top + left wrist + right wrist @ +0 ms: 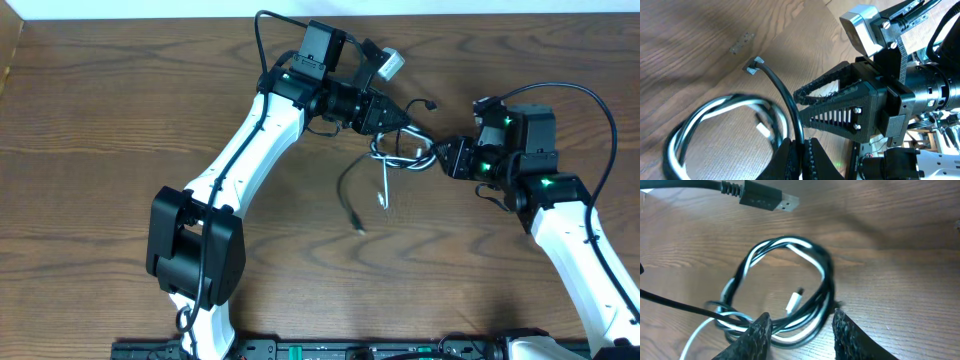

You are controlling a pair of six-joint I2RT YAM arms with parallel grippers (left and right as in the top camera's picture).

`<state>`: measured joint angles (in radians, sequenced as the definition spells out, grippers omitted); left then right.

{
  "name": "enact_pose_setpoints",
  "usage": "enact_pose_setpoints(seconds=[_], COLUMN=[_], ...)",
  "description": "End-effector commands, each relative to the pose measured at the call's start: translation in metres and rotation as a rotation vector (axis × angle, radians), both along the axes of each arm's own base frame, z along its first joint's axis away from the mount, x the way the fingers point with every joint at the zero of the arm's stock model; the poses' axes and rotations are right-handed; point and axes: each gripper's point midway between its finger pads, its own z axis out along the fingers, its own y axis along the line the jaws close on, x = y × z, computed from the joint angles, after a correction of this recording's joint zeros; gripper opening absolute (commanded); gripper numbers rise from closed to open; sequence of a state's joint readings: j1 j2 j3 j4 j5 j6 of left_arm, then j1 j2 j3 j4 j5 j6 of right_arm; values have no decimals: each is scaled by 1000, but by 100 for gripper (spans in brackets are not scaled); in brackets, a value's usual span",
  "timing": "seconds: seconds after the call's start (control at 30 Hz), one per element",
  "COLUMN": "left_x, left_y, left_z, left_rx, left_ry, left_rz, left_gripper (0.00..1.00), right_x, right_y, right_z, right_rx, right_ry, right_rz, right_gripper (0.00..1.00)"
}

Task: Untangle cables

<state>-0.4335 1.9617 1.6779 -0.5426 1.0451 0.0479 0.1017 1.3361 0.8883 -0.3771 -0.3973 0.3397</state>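
A black cable (352,190) and a white cable (384,190) hang twisted together in a small coil (402,155) above the wooden table, their loose tails trailing toward the front. My left gripper (408,118) is just behind the coil. In the left wrist view it (800,159) is shut on the black cable (785,95), which arcs up to a plug end (754,65). My right gripper (437,158) reaches in from the right. In the right wrist view it (801,330) stands open, with the coil's near strands (805,325) between its fingers. A white plug (794,301) lies inside the loop.
A black plug with a metal tip (767,201) hangs above the table beyond the coil. The right gripper's fingers (840,102) sit close to the left gripper's. The table's back edge (150,18) runs along the top. Both arm bases stand at the front.
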Motion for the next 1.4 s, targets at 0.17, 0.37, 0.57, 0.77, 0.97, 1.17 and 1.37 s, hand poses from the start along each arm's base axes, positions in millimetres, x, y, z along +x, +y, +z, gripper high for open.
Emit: enact_pose_setpoints(seconds=[0.17, 0.37, 0.57, 0.77, 0.97, 1.17, 1.37], left_x=[0, -2, -7, -13, -20, -21, -21], left_y=[0, -2, -7, -14, -20, -22, -21], left_z=[6, 6, 6, 7, 24, 31, 33], left_rx=[-18, -18, -17, -24, -113, -145, -154], left_ry=[9, 13, 42, 57, 55, 63, 61], left_rz=[-3, -7, -8, -22, -90, -101, -106], left_gripper=[7, 7, 7, 8, 7, 7, 8], right_x=[3, 4, 5, 6, 6, 7, 5], right_y=[5, 4, 7, 8, 8, 6, 1], right_z=[7, 8, 10, 11, 11, 10, 4], right_rx=[9, 10, 18, 19, 19, 15, 0], right_ry=[-17, -21, -31, -39, -39, -34, -4], right_rz=[18, 17, 26, 27, 27, 14, -18], right_gripper=[36, 32, 22, 9, 1, 1, 1])
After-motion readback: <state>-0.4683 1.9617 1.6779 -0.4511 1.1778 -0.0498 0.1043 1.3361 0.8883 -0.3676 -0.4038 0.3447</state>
